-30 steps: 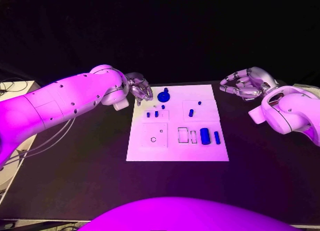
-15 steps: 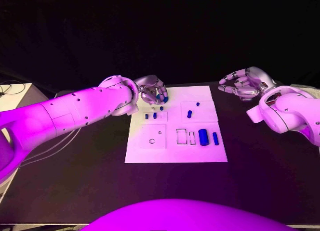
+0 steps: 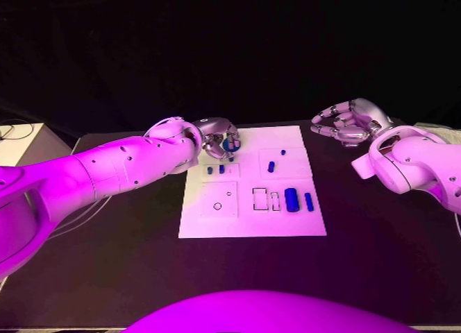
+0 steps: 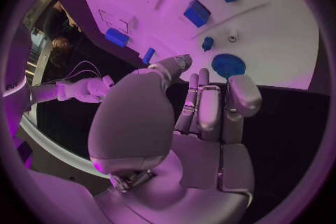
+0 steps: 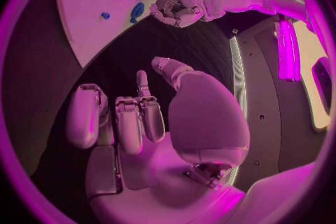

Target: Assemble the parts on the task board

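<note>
The left hand [image 3: 221, 137] has been brought over the round blue part [image 4: 228, 65] at the task board [image 3: 253, 222] far corner, fingers curled, nothing yet pinched; the right hand [image 3: 348, 123] waits beside the task board, fingers loosely curled, empty.

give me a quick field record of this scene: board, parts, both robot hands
board: white plate lying flat in the middle of the black table
parts: small blue pieces on the plate; a round blue disc at its far left corner, a thick blue cylinder near its right side
left robot hand: over the plate's far left corner, fingers reaching toward the disc; whether it touches or holds the disc cannot be told
right robot hand: off the plate beyond its far right corner, fingers curled, holding nothing
</note>
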Tool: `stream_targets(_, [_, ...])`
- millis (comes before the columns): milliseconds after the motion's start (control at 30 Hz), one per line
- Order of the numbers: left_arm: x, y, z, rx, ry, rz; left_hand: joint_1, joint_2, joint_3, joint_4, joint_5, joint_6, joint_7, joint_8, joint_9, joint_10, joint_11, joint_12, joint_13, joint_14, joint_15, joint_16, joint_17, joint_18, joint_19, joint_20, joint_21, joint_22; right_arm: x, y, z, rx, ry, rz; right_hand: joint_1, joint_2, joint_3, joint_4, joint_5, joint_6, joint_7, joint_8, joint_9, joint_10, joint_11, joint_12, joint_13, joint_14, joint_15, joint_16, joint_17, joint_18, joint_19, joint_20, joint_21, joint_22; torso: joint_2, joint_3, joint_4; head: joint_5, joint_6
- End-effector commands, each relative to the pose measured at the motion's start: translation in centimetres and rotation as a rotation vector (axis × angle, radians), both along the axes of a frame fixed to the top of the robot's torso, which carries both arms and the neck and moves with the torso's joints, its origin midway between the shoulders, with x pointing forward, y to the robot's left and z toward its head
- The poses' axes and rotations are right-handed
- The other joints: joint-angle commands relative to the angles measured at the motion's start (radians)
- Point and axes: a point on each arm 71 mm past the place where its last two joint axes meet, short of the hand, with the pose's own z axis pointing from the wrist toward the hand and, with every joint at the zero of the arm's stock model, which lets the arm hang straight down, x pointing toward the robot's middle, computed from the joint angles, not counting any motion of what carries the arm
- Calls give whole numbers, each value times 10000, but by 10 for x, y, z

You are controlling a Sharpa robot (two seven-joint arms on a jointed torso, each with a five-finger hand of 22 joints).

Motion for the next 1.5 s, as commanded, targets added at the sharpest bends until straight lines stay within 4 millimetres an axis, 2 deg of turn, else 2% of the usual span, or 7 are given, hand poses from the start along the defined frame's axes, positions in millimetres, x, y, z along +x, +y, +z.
stream_targets(33, [0,-1,-1,633,-322,-264,-135,-37,59,40,-17,71,-31,-65,-14,-84,-80,-23,-57,158,-40,145,153,-96,182,-64,238,264,0,1,1,69,-72,50,106,11,79,-7,46,-30,41,-40,12,519,68,7,1863,909,48,4,2212,106,-24,6,32,9,-3,4,21,-25,-27])
stream_targets(200, [-1,-1,-5,965,109,-298,-316,-152,2,139,-20,61,-93,-165,-37,-229,-77,-234,-173,320,-77,253,245,-147,356,-129,449,487,-1,1,1,73,-45,76,106,16,81,-5,46,-25,40,-40,15,530,67,21,1878,911,47,7,2215,100,-13,5,49,36,-10,5,25,-36,-60])
stream_targets(367, [-1,-1,-8,1182,359,-285,-343,-154,3,165,-20,71,-108,-198,-46,-279,-74,-311,-212,342,-80,255,231,-150,378,-137,465,501,-2,2,1,80,-28,104,106,16,81,-5,46,-25,40,-40,15,530,67,21,1878,911,47,7,2215,100,-13,5,49,36,-21,4,24,-40,-78])
stream_targets(967, [4,-5,-12,1263,401,-132,-206,19,230,154,6,195,-60,-300,-65,-118,-75,-476,-330,346,-86,202,117,-157,393,-141,469,512,-3,5,1,104,9,201,100,28,84,1,46,-10,36,-41,24,571,63,73,1933,917,44,21,2232,81,28,3,110,133,-3,3,16,-80,-101])
stream_targets(1500, [3,-5,-20,1360,686,-95,-183,61,321,141,-11,362,-47,-298,-52,52,-79,-521,-372,359,-80,201,95,-160,404,-132,478,524,-5,6,3,113,-23,242,100,28,84,1,46,-10,36,-41,24,571,63,73,1933,917,44,21,2232,81,28,3,110,133,-18,2,28,-129,-194])
